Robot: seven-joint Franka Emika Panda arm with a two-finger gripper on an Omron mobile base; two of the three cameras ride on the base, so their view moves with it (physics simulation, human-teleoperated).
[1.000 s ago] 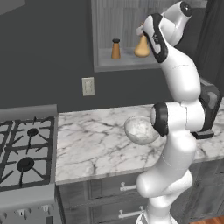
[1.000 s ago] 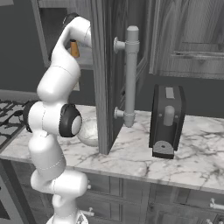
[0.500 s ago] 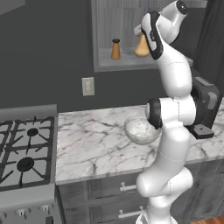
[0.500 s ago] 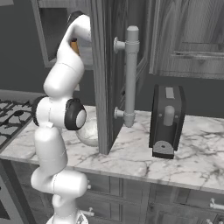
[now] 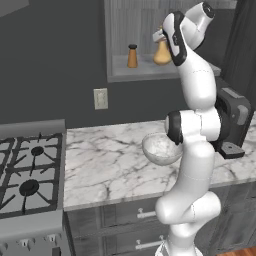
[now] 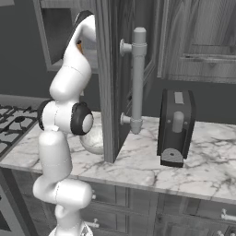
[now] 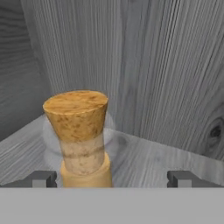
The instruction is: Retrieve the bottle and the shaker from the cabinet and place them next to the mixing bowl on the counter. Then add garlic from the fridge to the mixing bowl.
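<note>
Up in the cabinet (image 5: 120,30) niche, on its shelf, the bottle (image 5: 161,51) stands upright at the right, with the shaker (image 5: 132,56) well apart to its left. The pincer (image 7: 111,178) is raised to that niche with its jaws spread wide and nothing between them gripped.

Seen along the hand, the bottle's cork and narrow neck rise just ahead, between the two fingertips (image 7: 43,178) but nearer the left one; the right tip stands well clear. No contact is visible.

By its look the bottle is rigid and smooth, probably glass or glazed, so I judge it light but slippery and liable to break if knocked over. Its wide rounded base should keep it steady. The neck below the cork seems the sensible place to take hold, since the jaws can span it easily; the cork itself might pull free. The pincer would need to centre a little on the neck before closing.

Down on the worktop (image 5: 110,160) waits the mixing bowl (image 5: 161,149), beside the arm.
</note>
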